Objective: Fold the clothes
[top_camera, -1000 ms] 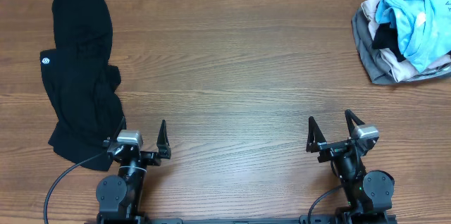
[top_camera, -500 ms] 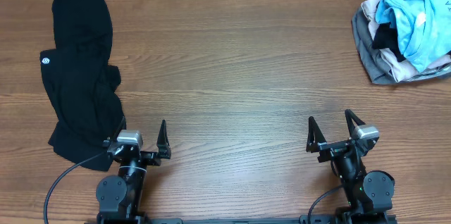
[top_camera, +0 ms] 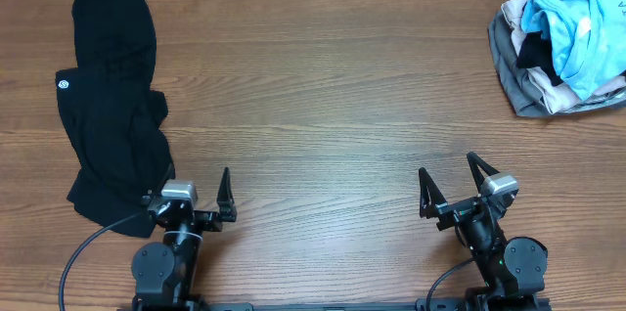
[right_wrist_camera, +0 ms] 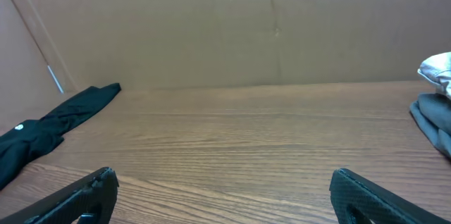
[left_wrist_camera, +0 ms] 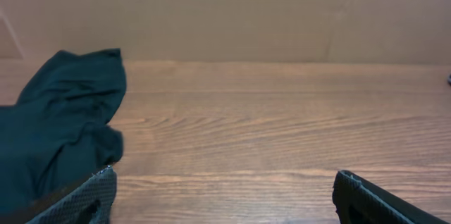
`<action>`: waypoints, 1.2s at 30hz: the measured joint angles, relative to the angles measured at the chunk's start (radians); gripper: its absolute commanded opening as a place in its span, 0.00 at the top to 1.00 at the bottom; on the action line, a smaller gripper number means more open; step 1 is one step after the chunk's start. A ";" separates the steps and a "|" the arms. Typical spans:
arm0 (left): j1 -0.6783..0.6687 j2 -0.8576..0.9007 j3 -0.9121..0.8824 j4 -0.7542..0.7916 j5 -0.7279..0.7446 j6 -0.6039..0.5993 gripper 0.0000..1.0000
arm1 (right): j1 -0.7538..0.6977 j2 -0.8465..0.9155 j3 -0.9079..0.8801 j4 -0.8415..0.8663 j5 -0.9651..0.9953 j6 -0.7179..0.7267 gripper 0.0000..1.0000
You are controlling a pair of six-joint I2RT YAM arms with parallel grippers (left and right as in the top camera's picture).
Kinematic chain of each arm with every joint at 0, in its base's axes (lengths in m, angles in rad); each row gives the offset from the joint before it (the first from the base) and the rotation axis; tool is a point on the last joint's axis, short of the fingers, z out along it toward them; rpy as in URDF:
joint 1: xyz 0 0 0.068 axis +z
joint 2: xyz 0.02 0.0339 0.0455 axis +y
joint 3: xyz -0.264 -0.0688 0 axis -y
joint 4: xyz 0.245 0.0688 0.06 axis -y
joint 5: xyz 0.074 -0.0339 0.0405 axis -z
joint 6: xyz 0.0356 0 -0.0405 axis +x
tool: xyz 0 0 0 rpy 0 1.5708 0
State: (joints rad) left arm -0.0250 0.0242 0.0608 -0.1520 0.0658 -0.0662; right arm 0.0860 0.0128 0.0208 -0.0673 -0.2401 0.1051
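The black garment (top_camera: 112, 96) lies long and rumpled along the table's left side, with a small round white logo (top_camera: 65, 82) at its left edge. It also shows in the left wrist view (left_wrist_camera: 56, 125) and far left in the right wrist view (right_wrist_camera: 49, 122). My left gripper (top_camera: 199, 186) is open and empty at the front, its left finger next to the garment's near end. My right gripper (top_camera: 450, 176) is open and empty at the front right, far from the garment. In the wrist views both jaws, left (left_wrist_camera: 225, 196) and right (right_wrist_camera: 225, 192), are spread over bare wood, except my left gripper's left finger, which shows against the garment.
A bundle of light-blue, grey and beige garments (top_camera: 559, 45) sits at the table's far right; its edge shows in the right wrist view (right_wrist_camera: 433, 108). A brown cardboard wall (right_wrist_camera: 232, 27) stands behind the wooden table (top_camera: 323, 96).
My right gripper has shifted slightly to the left and turned a little. The left gripper and the black garment have not moved.
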 measured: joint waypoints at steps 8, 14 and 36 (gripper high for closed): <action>0.000 0.174 0.149 -0.021 -0.011 0.000 0.00 | 0.000 0.000 0.074 -0.060 -0.005 -0.001 0.00; 0.000 0.362 0.259 -0.029 -0.006 -0.002 0.00 | 0.000 0.021 0.088 -0.066 -0.008 0.000 0.00; 0.000 1.045 1.017 -0.604 0.130 0.058 0.00 | 0.000 0.721 0.690 -0.387 -0.068 0.006 0.00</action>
State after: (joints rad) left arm -0.0250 1.0691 1.0779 -0.7563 0.1955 -0.0086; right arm 0.0860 0.7334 0.7105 -0.4545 -0.3080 0.1112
